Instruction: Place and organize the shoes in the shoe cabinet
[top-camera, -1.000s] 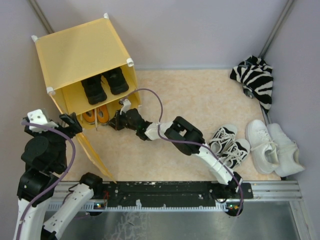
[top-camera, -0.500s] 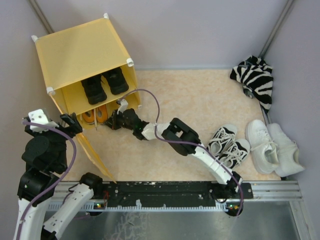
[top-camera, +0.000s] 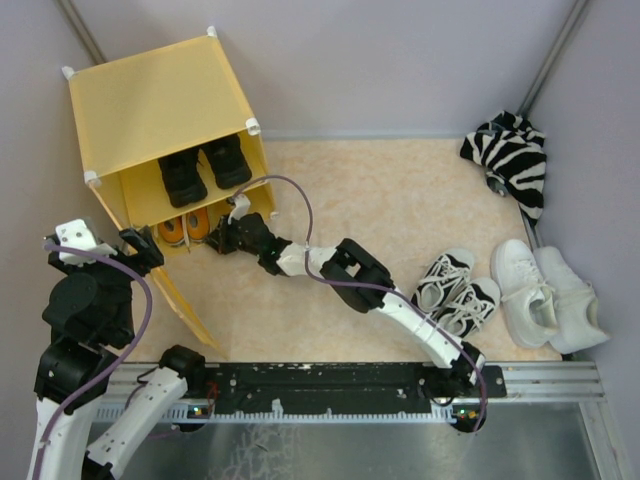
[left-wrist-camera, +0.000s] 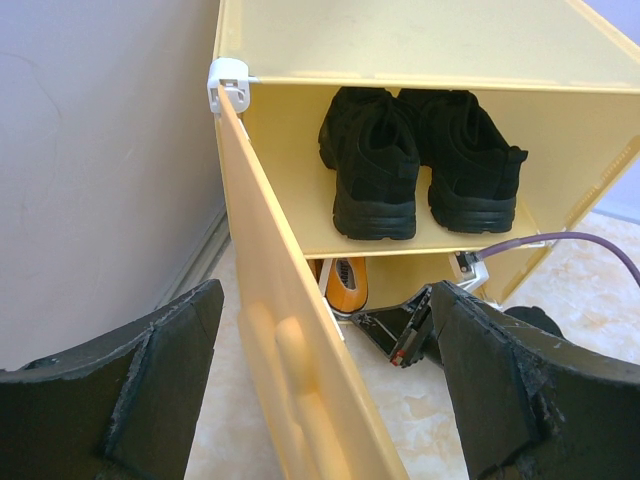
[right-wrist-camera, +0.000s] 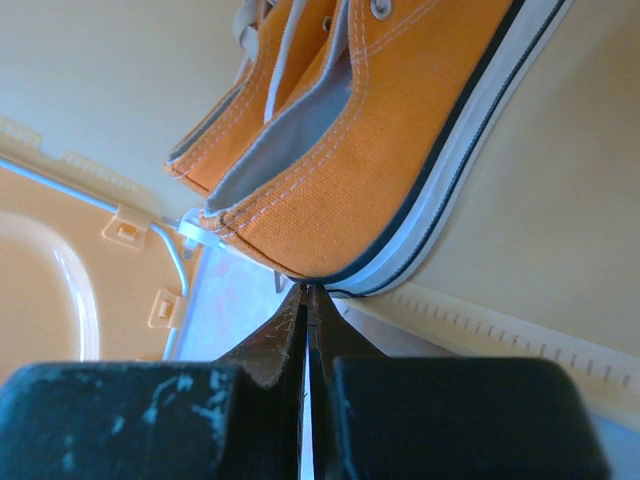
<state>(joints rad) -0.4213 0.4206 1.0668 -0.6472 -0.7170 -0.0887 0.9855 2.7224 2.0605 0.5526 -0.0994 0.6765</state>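
The yellow shoe cabinet (top-camera: 160, 100) stands at the far left with its door panel (top-camera: 185, 300) swung open. A chunky black pair (top-camera: 205, 170) sits on its inner shelf, and the orange sneakers (top-camera: 185, 228) lie in the compartment below. My right gripper (top-camera: 222, 240) is shut and empty, its tips (right-wrist-camera: 308, 290) pressed against the heel of an orange sneaker (right-wrist-camera: 370, 170). My left gripper (top-camera: 140, 248) is open, and the door panel (left-wrist-camera: 290, 340) runs between its fingers (left-wrist-camera: 160, 380). The black-and-white sneakers (top-camera: 458, 290) and the white sneakers (top-camera: 550, 295) lie on the floor at the right.
A zebra-striped cloth bundle (top-camera: 512, 155) lies in the far right corner. Grey walls close in the back and both sides. A purple cable (top-camera: 300, 200) loops over the right arm near the cabinet's front. The metal rail (top-camera: 340, 385) with the arm bases runs along the near edge.
My right gripper has pushed further left toward the lower compartment, moving the orange sneaker inward. The cabinet has shifted slightly up and left. The left arm has stayed put.
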